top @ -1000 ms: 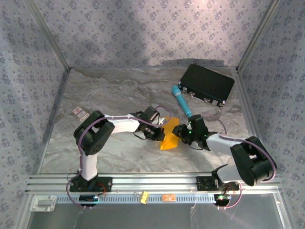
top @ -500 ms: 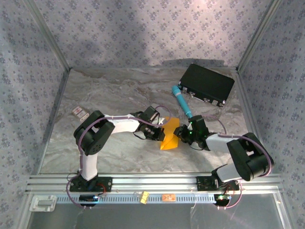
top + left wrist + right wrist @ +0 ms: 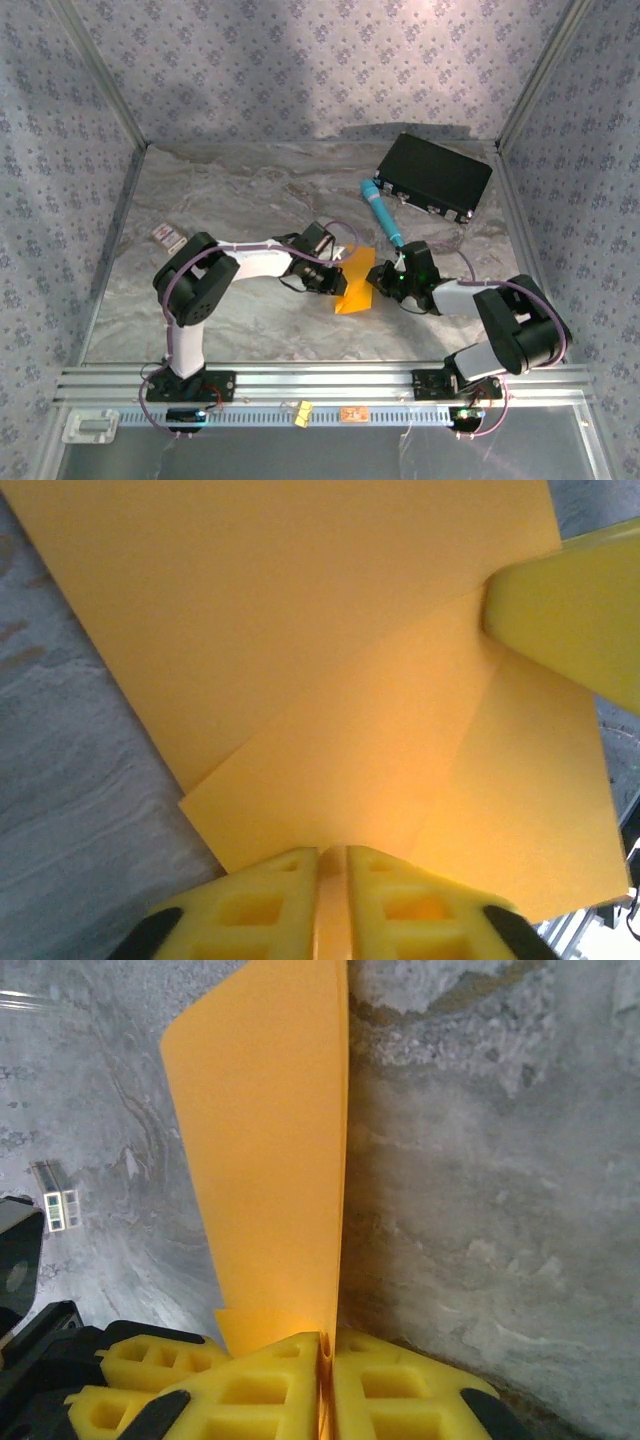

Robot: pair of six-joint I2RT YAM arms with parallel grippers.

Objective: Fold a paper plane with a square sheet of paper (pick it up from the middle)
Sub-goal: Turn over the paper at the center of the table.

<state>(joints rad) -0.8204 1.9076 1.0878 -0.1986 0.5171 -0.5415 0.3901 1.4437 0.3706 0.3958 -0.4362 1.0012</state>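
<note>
Orange-yellow paper [image 3: 356,281] is pinched by right fingers, left fingers [image 3: 285,872] slightly open over it, arms reaching inward.

A robot test booth in a lab; a left arm [image 3: 190,290] and a right arm [image 3: 515,335] are bolted to a slotted metal rail [image 3: 320,378] at the near edge of a marble-look counter [image 3: 240,200]; patterned screens [image 3: 300,70] wall it in on three sides.

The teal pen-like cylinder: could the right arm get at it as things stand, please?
Probably not yet: the teal pen-like cylinder lies close and unobstructed, but the right gripper is shut on the folded orange paper.
</note>
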